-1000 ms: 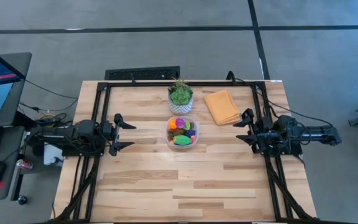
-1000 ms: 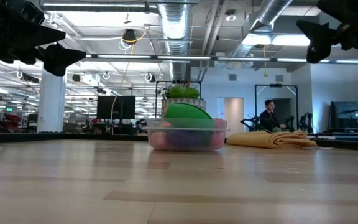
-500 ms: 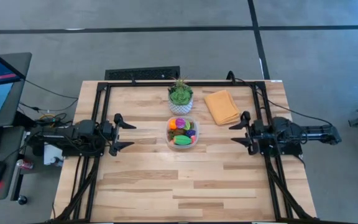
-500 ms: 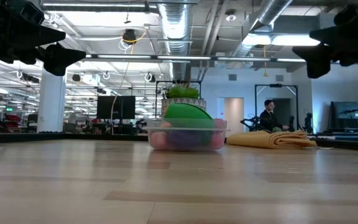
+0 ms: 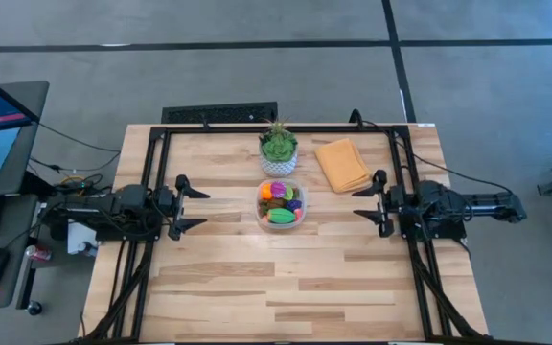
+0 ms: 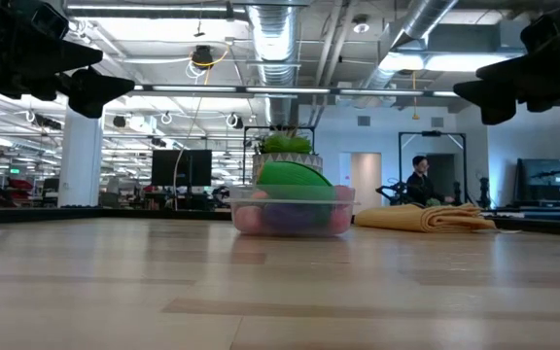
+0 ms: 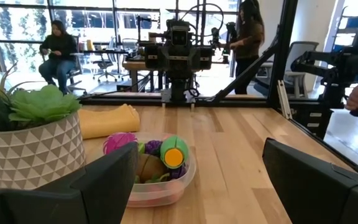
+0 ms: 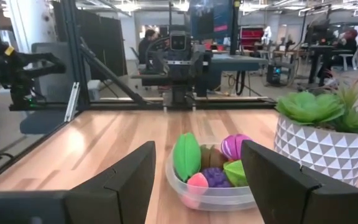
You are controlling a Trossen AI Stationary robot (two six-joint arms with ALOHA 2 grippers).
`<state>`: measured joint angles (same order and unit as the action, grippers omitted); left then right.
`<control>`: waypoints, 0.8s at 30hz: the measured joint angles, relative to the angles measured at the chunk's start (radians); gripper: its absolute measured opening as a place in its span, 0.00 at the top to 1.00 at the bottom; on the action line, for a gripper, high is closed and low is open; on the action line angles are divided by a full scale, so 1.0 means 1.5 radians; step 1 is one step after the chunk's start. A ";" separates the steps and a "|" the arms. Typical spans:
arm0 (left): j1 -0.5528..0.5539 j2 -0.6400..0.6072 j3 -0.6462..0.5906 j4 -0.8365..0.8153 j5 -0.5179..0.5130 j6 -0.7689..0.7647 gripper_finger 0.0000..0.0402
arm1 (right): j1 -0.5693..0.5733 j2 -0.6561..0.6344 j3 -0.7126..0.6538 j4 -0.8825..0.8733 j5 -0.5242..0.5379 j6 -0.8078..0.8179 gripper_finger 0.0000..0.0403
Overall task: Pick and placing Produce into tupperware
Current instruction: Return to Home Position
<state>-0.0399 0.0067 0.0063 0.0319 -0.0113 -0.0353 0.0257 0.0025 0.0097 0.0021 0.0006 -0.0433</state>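
Observation:
The tupperware, a clear squarish container, stands on the table's middle. The produce lies piled inside it: green, orange, pink and purple pieces, seen also in the right wrist view. My left gripper hovers open above the table's left side, pointing level at the container. From the right side my right gripper points level at it too, open with nothing between its fingers. In the low view both grippers hang well above the tabletop.
A green potted plant in a white patterned pot stands just behind the container. A folded orange cloth lies at the back right. A black frame runs along the table's edges. Bare wood fills the near half.
My right gripper has tipped down until it points level and has rolled a little. Its fingertips now sit lower and reach slightly farther toward the tupperware. Its opening looks the same.

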 joint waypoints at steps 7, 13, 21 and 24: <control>0.000 0.000 0.000 0.000 0.000 -0.002 0.17 | 0.000 0.012 0.000 -0.001 0.000 -0.001 0.35; 0.000 0.000 0.000 0.000 0.000 -0.008 0.17 | 0.000 0.013 0.000 -0.001 0.000 -0.001 0.35; 0.000 0.000 0.000 0.000 0.000 -0.008 0.17 | 0.000 0.013 0.000 -0.001 0.000 -0.001 0.35; 0.000 0.000 0.000 0.000 0.000 -0.008 0.17 | 0.000 0.013 0.000 -0.001 0.000 -0.001 0.35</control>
<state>-0.0402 0.0067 0.0063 0.0319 -0.0109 -0.0467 0.0261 0.0216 0.0101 0.0006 0.0006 -0.0444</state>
